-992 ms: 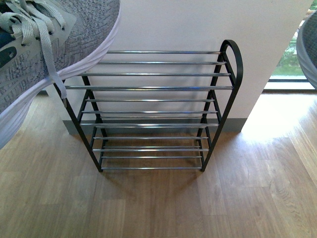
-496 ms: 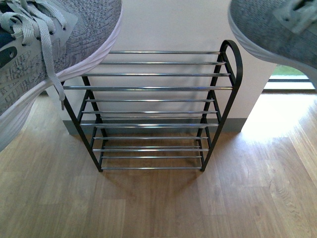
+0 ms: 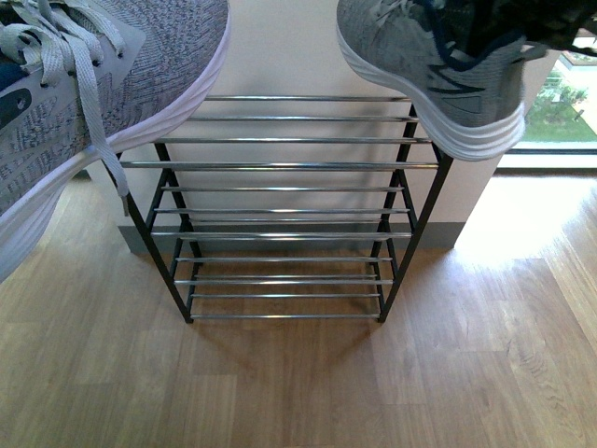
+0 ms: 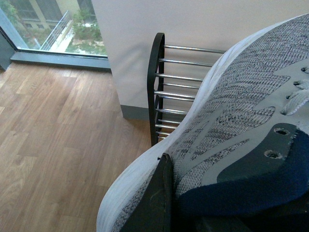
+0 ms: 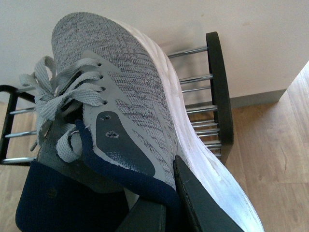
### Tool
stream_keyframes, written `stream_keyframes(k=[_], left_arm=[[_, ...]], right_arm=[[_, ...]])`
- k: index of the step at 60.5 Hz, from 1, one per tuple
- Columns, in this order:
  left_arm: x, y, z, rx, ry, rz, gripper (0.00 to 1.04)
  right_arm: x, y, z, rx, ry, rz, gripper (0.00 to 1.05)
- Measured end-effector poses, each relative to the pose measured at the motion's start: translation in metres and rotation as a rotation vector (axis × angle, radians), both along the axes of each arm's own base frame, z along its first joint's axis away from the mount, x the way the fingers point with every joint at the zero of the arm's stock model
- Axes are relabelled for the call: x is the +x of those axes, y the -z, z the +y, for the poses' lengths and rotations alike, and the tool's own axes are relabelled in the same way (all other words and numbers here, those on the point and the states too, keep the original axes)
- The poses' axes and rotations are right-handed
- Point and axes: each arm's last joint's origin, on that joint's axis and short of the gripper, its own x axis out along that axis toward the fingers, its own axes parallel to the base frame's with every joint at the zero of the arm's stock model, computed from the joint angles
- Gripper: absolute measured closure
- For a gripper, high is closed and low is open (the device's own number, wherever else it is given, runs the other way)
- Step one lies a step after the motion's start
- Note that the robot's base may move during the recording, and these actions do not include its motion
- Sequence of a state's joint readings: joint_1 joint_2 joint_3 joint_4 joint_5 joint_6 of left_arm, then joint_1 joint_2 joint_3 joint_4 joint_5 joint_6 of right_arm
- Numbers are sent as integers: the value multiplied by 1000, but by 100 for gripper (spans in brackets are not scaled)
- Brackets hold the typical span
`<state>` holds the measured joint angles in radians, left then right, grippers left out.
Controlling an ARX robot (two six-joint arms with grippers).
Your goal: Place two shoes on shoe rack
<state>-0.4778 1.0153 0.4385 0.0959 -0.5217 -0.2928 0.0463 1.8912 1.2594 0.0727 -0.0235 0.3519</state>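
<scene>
Front view, compared with 0.5 s back:
- right shoe point(image 3: 429, 65) has shifted left and lower in frame. Its white sole now covers the top loop of the shoe rack's point(image 3: 298, 215) right side frame, which was in plain sight before. 1.0 s back only a sliver of this shoe showed at the right edge
- navy collar lining now shows at the top of the right shoe; earlier only grey knit and a lace showed
- left shoe point(image 3: 112, 103) unchanged: upper left of frame, held in the air, covering the rack's upper left corner, one lace hanging in front of the left frame
- rack not moved; it stands on the wood floor point(image 3: 298, 392) against the white wall point(image 3: 280, 47), no shoe on any tier

Left wrist view: left gripper point(image 4: 174, 203) is closed onto the left shoe at the collar. One dark finger point(image 4: 157, 203) lies flat against the outer knit; the other is hidden.

Right wrist view: right gripper point(image 5: 169, 203) is clamped on the right shoe's collar wall, with one finger point(image 5: 198, 198) against the outer side by the white sole. The rack's bars lie behind the toe
</scene>
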Motion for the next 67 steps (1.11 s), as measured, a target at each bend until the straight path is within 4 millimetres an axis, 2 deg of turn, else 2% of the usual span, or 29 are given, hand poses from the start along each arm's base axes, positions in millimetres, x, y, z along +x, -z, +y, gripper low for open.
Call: stream_keyframes(k=[4,9,17,34,45,67], left_arm=[[0,0,0,0,0,0,103],[0,0,0,0,0,0,103],[0,0,0,0,0,0,103],[0,0,0,0,0,0,103],[0,0,0,0,0,0,103],[0,0,0,1,0,0,103]], right_arm=[[24,6,12,26,51,38,103],[43,12,18,49,105,69,103],[66,23,21,58,188,106,103],[101,39,15,58,334,153,103],[111,40,16,83,367,165,103],[111,38,24,171,355,165,103]])
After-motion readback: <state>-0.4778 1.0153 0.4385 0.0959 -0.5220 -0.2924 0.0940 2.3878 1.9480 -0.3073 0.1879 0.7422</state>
